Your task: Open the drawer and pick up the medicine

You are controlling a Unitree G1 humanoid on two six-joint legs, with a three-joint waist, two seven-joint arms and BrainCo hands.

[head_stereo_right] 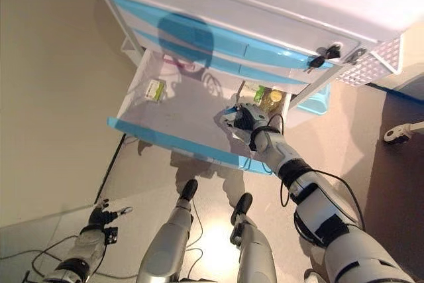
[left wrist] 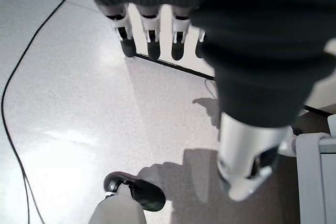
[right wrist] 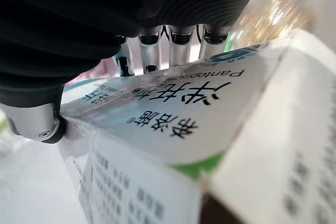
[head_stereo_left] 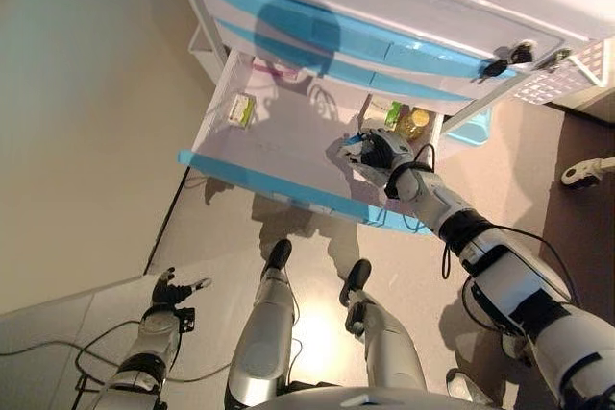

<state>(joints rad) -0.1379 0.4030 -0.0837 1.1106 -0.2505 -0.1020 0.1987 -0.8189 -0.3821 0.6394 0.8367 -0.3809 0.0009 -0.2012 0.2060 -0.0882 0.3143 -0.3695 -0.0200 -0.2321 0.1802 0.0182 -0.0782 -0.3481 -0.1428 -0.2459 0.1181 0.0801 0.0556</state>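
Observation:
The white cabinet's lower drawer [head_stereo_left: 279,184], with a blue front, stands pulled out. My right hand [head_stereo_left: 382,153] is over its right part, fingers and thumb curled round a white medicine box [right wrist: 173,129] with blue and green print; the box [head_stereo_left: 356,140] shows at the fingertips. A second small green-and-white box [head_stereo_left: 239,109] lies at the drawer's left, and a yellow bottle [head_stereo_left: 411,123] sits at the back right. My left hand [head_stereo_left: 171,290] hangs low by the floor with straight fingers [left wrist: 152,35], holding nothing.
The shut upper drawers have blue fronts [head_stereo_left: 336,40]. A key [head_stereo_left: 500,64] hangs at the cabinet's right. A white perforated basket [head_stereo_left: 567,79] stands on the right. A beige wall [head_stereo_left: 77,122] runs along the left, and a castor [head_stereo_left: 584,172] shows far right.

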